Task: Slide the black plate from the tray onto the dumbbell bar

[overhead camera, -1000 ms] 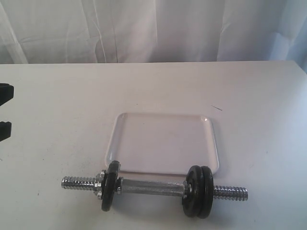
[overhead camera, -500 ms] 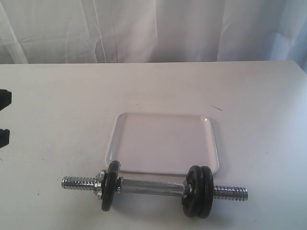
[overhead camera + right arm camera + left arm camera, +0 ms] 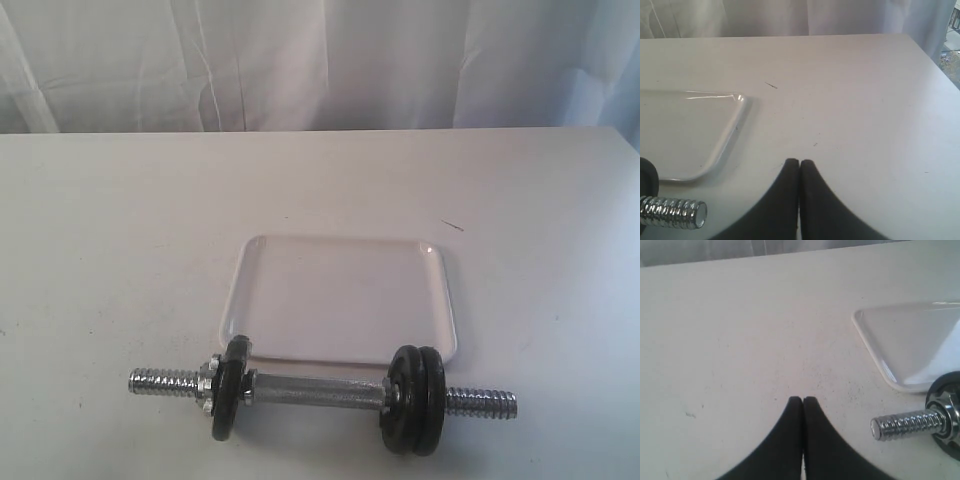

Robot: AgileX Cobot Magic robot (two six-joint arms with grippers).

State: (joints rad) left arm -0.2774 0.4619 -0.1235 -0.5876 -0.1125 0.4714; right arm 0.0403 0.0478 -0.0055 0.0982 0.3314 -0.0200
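**Ann:** Where is the tray?

**Ben:** The tray lies flat on the table.

**Ann:** And the bar?

**Ben:** The bar lies just beside the tray, along one long side. Its two screw ends stick out past the tray's corners.

**Ann:** Where is the black plate?

**Ben:** I see black plates only on the bar. A single plate stands up by one tray corner. A silver nut sits on its outer side. A pair of plates stands pressed together by the next corner. I cannot tell which one came from the tray.

**Ann:** What is the left gripper doing?

**Ben:** The left gripper is pinched tight. Its tips touch and there is nothing between them. It hangs over bare table, off the tray's corner, near the screw end by the single plate.

**Ann:** And the right gripper?

**Ben:** The right gripper is pinched tight too, tips touching, with nothing in it. It hangs off the tray's other corner, near the screw end by the pair of plates.
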